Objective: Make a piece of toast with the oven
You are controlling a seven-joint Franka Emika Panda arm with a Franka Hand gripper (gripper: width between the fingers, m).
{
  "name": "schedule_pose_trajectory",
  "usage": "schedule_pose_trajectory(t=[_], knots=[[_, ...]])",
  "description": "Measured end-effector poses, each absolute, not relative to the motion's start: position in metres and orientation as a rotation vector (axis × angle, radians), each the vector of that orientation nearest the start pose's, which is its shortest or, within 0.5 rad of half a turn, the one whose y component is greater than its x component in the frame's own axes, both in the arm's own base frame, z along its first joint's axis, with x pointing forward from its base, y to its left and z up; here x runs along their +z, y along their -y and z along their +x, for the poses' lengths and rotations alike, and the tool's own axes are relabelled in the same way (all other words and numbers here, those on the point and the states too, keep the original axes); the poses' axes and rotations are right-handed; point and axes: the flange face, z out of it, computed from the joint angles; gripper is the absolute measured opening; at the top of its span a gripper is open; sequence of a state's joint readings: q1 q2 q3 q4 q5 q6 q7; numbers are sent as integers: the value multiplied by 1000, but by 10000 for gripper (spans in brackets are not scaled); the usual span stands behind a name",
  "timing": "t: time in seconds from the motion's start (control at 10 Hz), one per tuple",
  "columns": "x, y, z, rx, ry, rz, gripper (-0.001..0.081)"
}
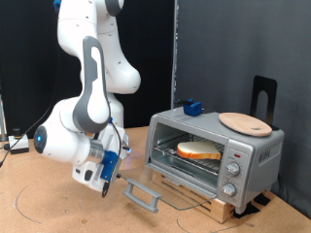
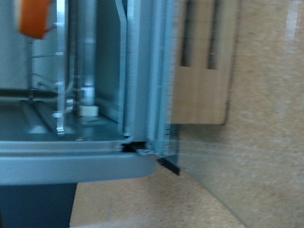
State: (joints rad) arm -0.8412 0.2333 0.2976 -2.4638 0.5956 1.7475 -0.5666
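Exterior wide; wrist close on oven (image 1: 214, 150)

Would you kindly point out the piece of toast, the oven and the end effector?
piece of toast (image 1: 198, 150): exterior view, pale face of the slice on the rack.
oven (image 1: 255, 153): exterior view, silver top corner above the knobs.
end effector (image 1: 109, 180): exterior view, between the fingertips, beside the open door.

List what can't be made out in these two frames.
- Gripper: exterior view, fingers too small and dark to tell open or shut; absent from wrist view.
- Pale tan slice of toast: wrist view shows it only as an orange blur at top left.
- Silver boxy toaster oven: knob settings too small in exterior view; wrist view blurred, cropped at door frame.
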Motion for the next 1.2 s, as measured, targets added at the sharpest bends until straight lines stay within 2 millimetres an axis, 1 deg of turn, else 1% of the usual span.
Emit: schedule_pose_trajectory(t=[0.2,0.4,0.7,1.2], knots=[[209,142,348,584,-357,-2068,808],[227,134,346,599,-317,-2062,808],[251,114,340,601,-247,-2083,808],[275,75,314,598,-171,-2089,808]])
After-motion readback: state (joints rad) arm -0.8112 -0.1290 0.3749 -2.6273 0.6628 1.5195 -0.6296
